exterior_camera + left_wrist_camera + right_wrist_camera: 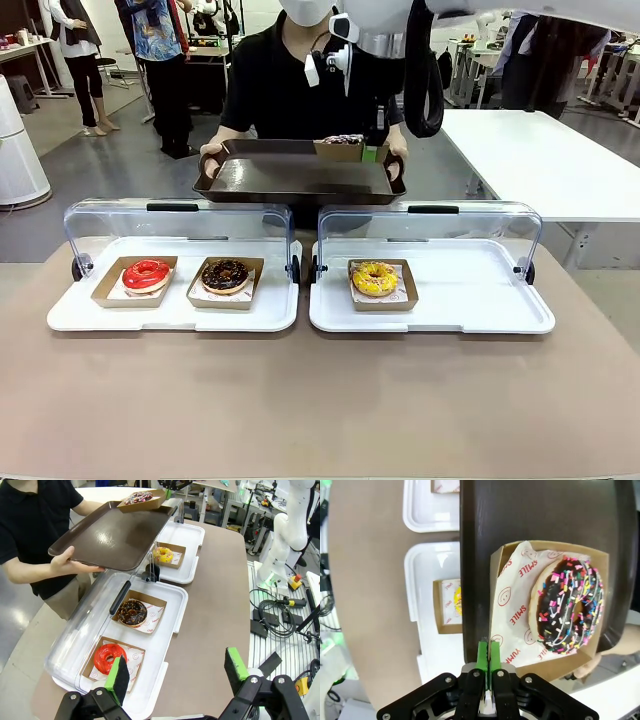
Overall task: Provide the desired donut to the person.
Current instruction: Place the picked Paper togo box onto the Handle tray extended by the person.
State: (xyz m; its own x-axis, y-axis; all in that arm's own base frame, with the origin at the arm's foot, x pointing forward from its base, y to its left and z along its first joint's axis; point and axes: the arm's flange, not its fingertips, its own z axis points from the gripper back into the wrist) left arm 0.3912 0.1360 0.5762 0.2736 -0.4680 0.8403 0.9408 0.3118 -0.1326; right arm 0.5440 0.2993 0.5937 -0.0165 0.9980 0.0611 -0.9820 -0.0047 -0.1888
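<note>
Grey floor (130,170), 1 white table (540,160) (far right).

Ref = tray (290,178), held by person (270,90) behind surface (320,400). In right gripper, above tray, far-R corner: donut box A (343,148). Before and below tray, on surface: L case (270,312) w/ donut B (146,274) and donut C (225,275) side by side. R case (480,290) w/ donut D (375,278), twd tray's centre line.

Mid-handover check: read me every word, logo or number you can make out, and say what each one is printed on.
"SMILE": red print, twice, on the paper liner under the sprinkle donut in its carton.
"YUM": same liner, the following letters unclear.
Red print on the paper under the chocolate donut and the red donut: too small to read.
</note>
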